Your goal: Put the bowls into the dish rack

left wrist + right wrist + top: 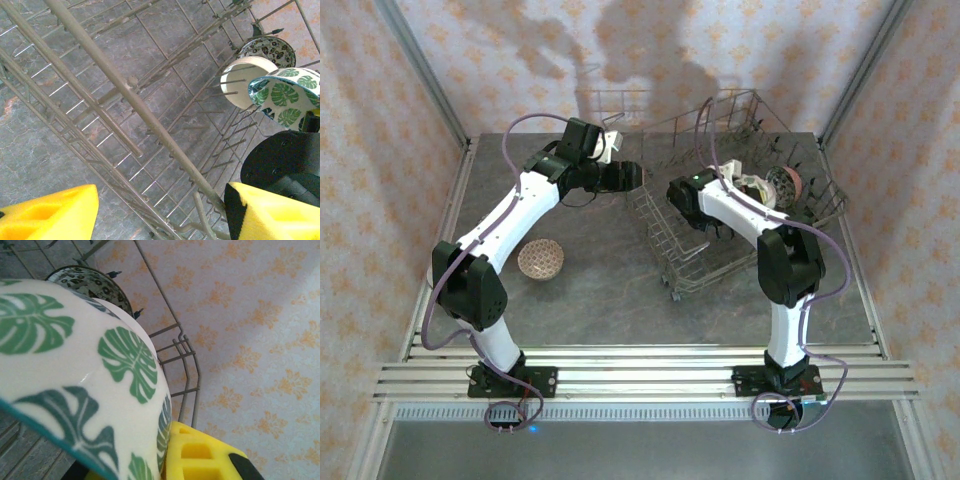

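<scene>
The wire dish rack (665,240) stands at the back right of the table. My right gripper (740,190) reaches into it, shut on the rim of a white bowl with green leaves (75,365); one yellow finger (205,455) presses the rim and the other is hidden. Beside that bowl, a plain white bowl (245,80) and a dark patterned bowl (267,50) stand on edge among the tines. My left gripper (161,205) hangs open over the rack's left rim (125,85), nothing between its fingers. A speckled brown bowl (541,260) sits on the table by the left arm.
Patterned walls and metal posts close in the table on three sides. The rack's tall mesh side (187,370) rises just behind the held bowl. The right arm's black wrist (280,160) is close to my left gripper's right finger.
</scene>
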### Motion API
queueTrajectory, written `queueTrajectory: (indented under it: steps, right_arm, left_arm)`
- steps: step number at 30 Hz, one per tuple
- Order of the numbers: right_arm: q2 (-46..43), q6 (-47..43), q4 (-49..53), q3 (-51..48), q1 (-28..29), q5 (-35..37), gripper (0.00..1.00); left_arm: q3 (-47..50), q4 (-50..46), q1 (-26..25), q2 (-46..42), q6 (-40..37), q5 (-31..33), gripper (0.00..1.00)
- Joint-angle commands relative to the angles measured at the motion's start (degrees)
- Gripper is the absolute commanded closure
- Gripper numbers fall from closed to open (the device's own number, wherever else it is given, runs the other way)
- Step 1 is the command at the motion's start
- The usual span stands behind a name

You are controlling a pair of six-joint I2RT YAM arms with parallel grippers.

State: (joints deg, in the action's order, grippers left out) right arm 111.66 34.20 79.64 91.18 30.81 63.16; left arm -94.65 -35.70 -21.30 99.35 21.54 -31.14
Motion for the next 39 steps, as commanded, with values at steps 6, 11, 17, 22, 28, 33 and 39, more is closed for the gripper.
queueTrajectory:
  steps: [6, 11, 17, 22, 28, 33, 39]
  right_arm:
    - [3.61, 14.51, 9.82, 4.12, 0.21, 1.37, 1.00]
    - [4.83, 20.10, 13.63, 6.11, 0.13, 1.78, 1.00]
    - [5.85, 23.73, 16.69, 8.52, 0.21, 1.11, 1.00]
    - [7.23, 27.70, 20.16, 9.72, 0.22, 0.95, 1.00]
    - [9.57, 29.44, 21.98, 10.13, 0.30, 1.09, 1.00]
    - [11.06, 28.79, 22.05, 10.12, 1.24, 2.52, 1.00]
    - [12.46, 28.87, 21.96, 10.16, 1.27, 2.02, 1.00]
  left_arm:
    - [0.18, -0.82, -0.28, -1.44, -0.45, 0.02, 0.32]
    - [0.00, -0.97, -0.29, -1.42, -0.44, 0.02, 0.32]
    - [-0.57, -1.21, -0.32, -1.15, -0.62, -0.24, 0.32]
    - [-0.71, -1.47, -0.32, -1.10, -0.80, -0.42, 0.32]
    - [-1.31, -1.91, -0.32, -0.55, -0.79, -0.94, 0.32]
    - [-1.23, -1.92, -0.32, -0.65, -0.94, -0.86, 0.32]
    - [-0.97, -1.78, -0.24, -0.81, -0.73, -0.77, 0.32]
